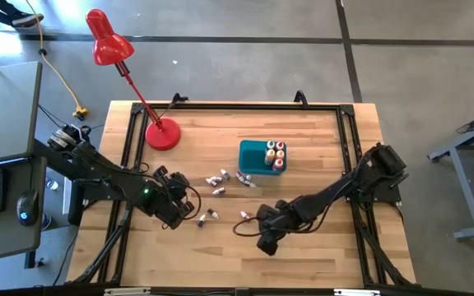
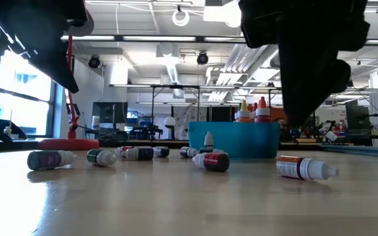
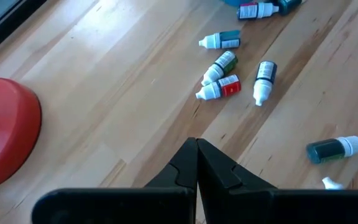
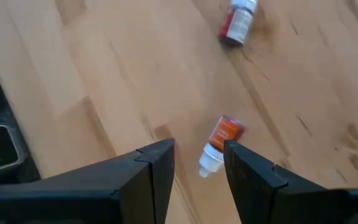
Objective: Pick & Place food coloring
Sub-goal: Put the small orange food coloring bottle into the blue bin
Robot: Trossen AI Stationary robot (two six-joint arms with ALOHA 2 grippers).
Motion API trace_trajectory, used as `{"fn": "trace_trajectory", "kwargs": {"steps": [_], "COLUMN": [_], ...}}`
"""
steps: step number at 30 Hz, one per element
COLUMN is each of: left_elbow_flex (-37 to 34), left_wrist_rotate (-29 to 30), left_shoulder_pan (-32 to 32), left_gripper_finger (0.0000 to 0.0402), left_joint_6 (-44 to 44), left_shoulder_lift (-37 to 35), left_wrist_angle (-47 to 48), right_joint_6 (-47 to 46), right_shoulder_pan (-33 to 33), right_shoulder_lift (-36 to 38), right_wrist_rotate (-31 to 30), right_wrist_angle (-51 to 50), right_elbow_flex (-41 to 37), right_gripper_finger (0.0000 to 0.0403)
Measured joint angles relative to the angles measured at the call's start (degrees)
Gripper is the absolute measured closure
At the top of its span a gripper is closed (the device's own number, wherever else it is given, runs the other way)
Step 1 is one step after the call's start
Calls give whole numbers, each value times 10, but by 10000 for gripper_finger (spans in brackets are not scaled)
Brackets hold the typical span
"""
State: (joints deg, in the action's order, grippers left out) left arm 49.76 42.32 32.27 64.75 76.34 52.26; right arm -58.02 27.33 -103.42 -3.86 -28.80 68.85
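Small food coloring bottles lie on their sides on the wooden table: a cluster [image 1: 218, 181] near the blue bin [image 1: 252, 158], one pair [image 1: 208, 216] and an orange-labelled one [image 1: 243, 215]. Several more stand upright in the bin's right end [image 1: 276, 154]. My right gripper [image 4: 197, 158] is open and hovers over the orange bottle [image 4: 221, 142], a finger on either side of its white cap, touching nothing. My left gripper [image 3: 196, 152] is shut and empty, short of the cluster [image 3: 229, 68].
A red desk lamp stands on its round base [image 1: 163, 134] at the table's far left. A black frame [image 1: 220, 105] runs along the table's edges. A red-labelled bottle [image 4: 236, 22] lies beyond the orange one. Bare wood lies along the near edge.
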Motion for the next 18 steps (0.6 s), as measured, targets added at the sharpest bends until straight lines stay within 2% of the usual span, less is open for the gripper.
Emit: {"fn": "trace_trajectory", "kwargs": {"steps": [11,18], "left_elbow_flex": [0,0], "left_wrist_rotate": [-4,-4], "left_shoulder_pan": [0,0], "left_gripper_finger": [401,401], "left_joint_6": [-3,-4], "left_shoulder_lift": [0,0], "left_wrist_angle": [-17,-17], "right_joint_6": [-32,-30], "right_shoulder_pan": [-8,-27], "right_shoulder_lift": [0,0], "right_wrist_rotate": [-6,27], "right_wrist_angle": [32,140], "right_elbow_flex": [-63,-116], "right_gripper_finger": [272,272]}}
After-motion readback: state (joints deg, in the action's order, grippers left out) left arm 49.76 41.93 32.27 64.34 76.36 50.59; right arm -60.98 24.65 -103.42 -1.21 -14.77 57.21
